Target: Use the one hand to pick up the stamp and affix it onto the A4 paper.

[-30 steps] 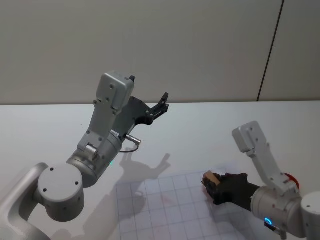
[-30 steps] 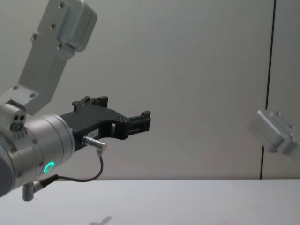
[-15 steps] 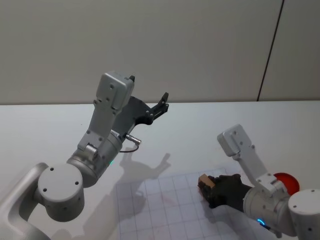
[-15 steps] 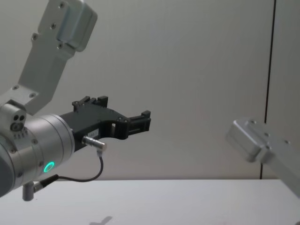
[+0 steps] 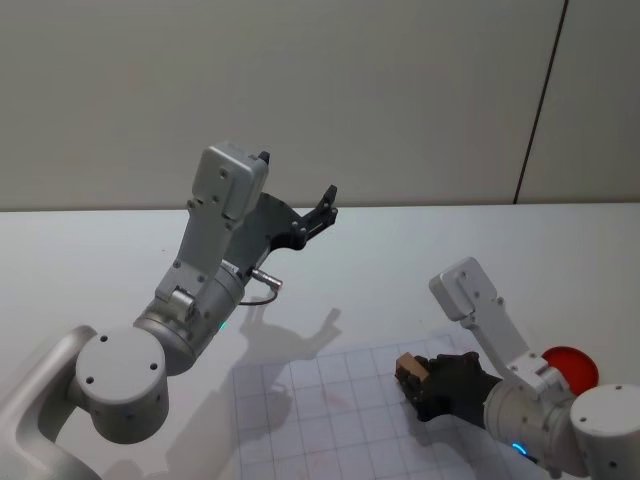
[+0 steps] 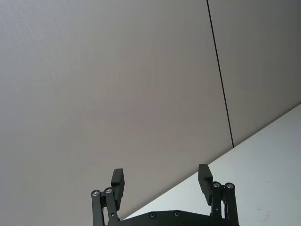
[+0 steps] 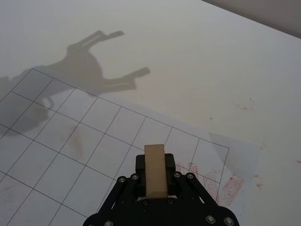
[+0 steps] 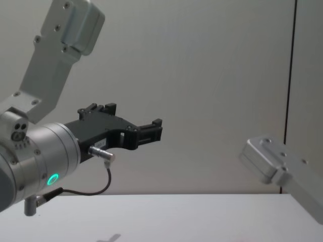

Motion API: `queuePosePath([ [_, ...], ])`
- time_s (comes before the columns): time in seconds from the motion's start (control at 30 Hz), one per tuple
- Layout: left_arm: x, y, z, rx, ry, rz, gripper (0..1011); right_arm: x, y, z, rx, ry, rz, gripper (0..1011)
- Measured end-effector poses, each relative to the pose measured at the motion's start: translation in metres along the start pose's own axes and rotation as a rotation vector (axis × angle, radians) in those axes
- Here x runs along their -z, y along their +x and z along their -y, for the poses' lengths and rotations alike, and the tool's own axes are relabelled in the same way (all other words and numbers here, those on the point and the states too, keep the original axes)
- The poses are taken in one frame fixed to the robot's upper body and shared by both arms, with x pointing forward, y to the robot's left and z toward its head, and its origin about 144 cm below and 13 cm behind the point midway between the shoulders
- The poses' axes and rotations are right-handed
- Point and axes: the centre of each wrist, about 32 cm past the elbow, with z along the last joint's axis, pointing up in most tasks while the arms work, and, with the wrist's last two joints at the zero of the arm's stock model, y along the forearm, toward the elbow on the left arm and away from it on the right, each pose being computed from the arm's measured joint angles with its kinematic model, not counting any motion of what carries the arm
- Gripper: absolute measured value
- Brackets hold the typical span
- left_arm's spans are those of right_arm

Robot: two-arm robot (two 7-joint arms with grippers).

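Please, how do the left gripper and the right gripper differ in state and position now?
The left gripper is open and empty; the right gripper is shut on the stamp. The left gripper is held high, aimed at the wall; the right gripper is low over the gridded paper. Both are black with two fingers.

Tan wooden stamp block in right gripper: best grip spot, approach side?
Probably its two flat long sides, from the back end, as the right gripper holds the tan wooden stamp block: parallel faces, jaw-width, front end free over the gridded paper. Left gripper hangs raised.
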Motion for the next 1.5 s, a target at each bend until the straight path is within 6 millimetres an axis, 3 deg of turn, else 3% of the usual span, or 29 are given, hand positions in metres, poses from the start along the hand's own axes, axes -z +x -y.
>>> queuePosePath([
  [0.97,0.000,0.000,0.000,0.000,0.000,0.000,1001,0.021,0.005,0.007,0.032,0.035,-0.076,219],
  [1.23,0.000,0.000,0.000,0.000,0.000,0.000,1001,0.017,0.006,0.011,0.045,0.078,-0.067,219],
  [1.5,0.000,0.000,0.000,0.000,0.000,0.000,1001,0.000,0.009,0.020,0.065,0.174,-0.041,219],
])
